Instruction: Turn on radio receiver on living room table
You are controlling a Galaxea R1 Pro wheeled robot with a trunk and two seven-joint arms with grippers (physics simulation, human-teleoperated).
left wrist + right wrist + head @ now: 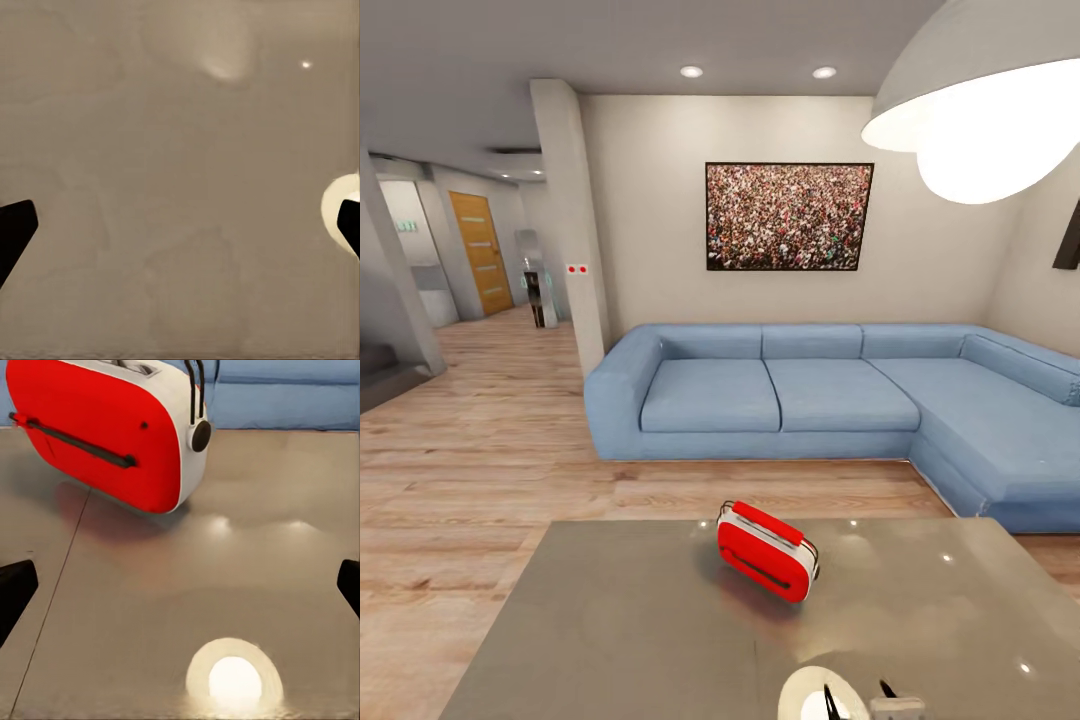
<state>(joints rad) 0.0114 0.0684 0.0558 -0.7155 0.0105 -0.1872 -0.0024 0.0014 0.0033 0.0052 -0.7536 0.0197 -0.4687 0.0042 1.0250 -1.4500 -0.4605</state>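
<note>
Living room counter reached, radio untouched ahead; my right end effector fingers apart, left end effector too, switch press left

No legible text: the small green sign left of the orange door is too blurred to read.

— Where's the radio receiver?

— On the table, near its far edge, at about 12 o'clock from the robot.

— Its look?

— Bright red, rounded, white ends, dark slot across its face, thin handle on top, resting tilted.
</note>
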